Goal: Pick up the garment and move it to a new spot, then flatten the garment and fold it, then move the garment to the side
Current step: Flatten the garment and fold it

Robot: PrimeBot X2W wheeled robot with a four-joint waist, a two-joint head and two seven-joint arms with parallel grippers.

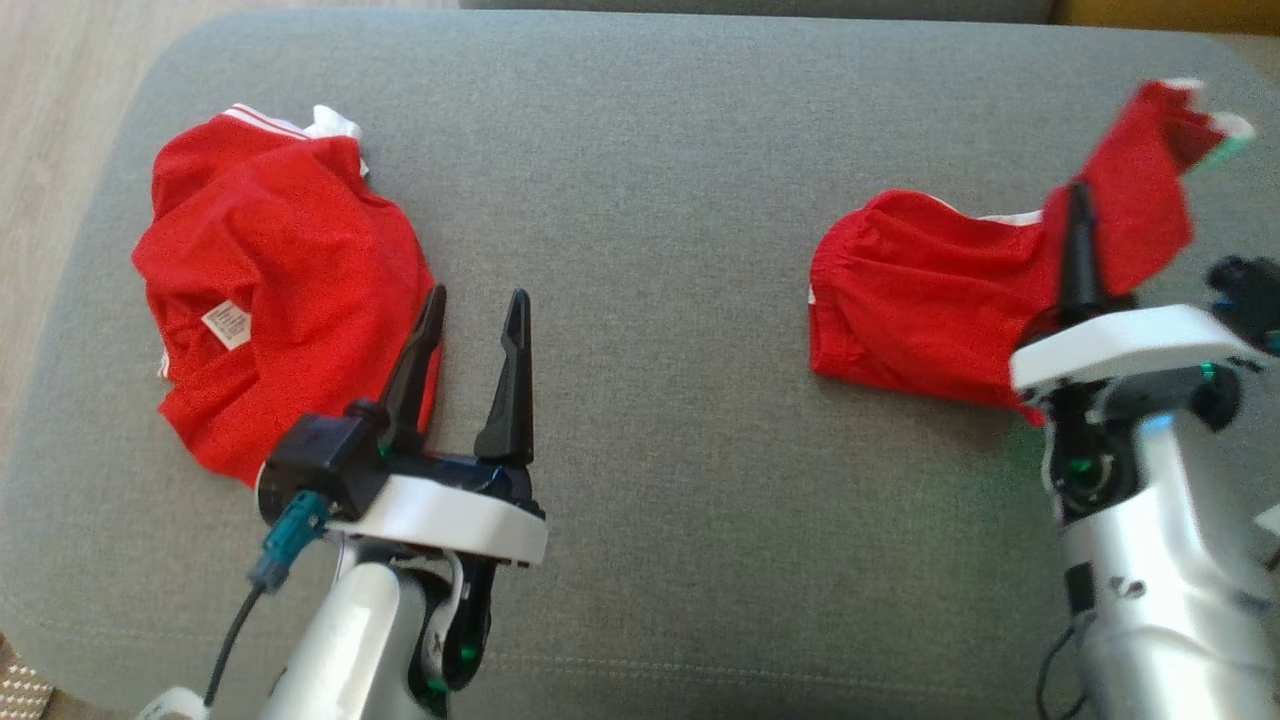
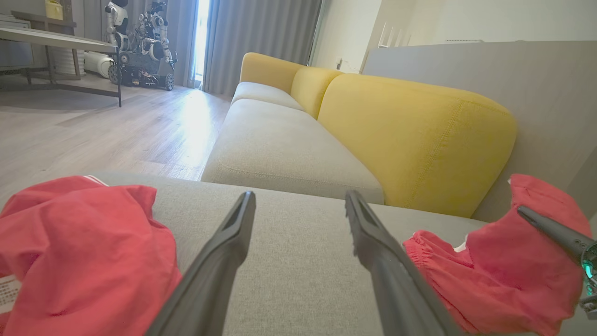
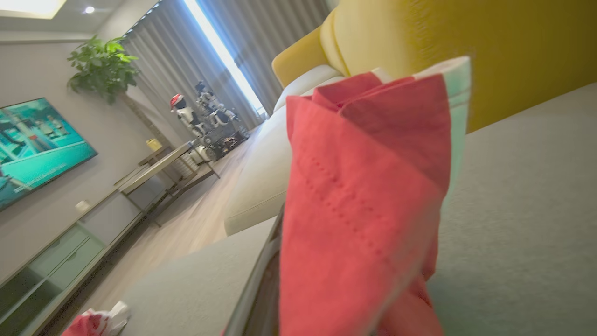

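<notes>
A red garment (image 1: 920, 300) with white trim lies on the right of the grey cushion (image 1: 650, 200). One end of it is lifted off the cushion, with my right gripper (image 1: 1078, 200) shut on that raised flap. In the right wrist view the held red cloth (image 3: 364, 200) drapes over the fingers, and one dark finger (image 3: 259, 289) shows at its left edge. My left gripper (image 1: 478, 293) stands open just above the cushion, holding nothing, its left finger by the edge of a second red garment (image 1: 280, 290). From the left wrist, the open gripper (image 2: 299, 196) points between both garments (image 2: 503, 275).
The second red garment (image 2: 84, 252), crumpled with a white label, covers the cushion's left part. A yellow-backed sofa (image 2: 410, 135) stands beyond the cushion's far edge. Wooden floor (image 1: 50, 100) lies past the left edge. A low table and another robot stand farther off.
</notes>
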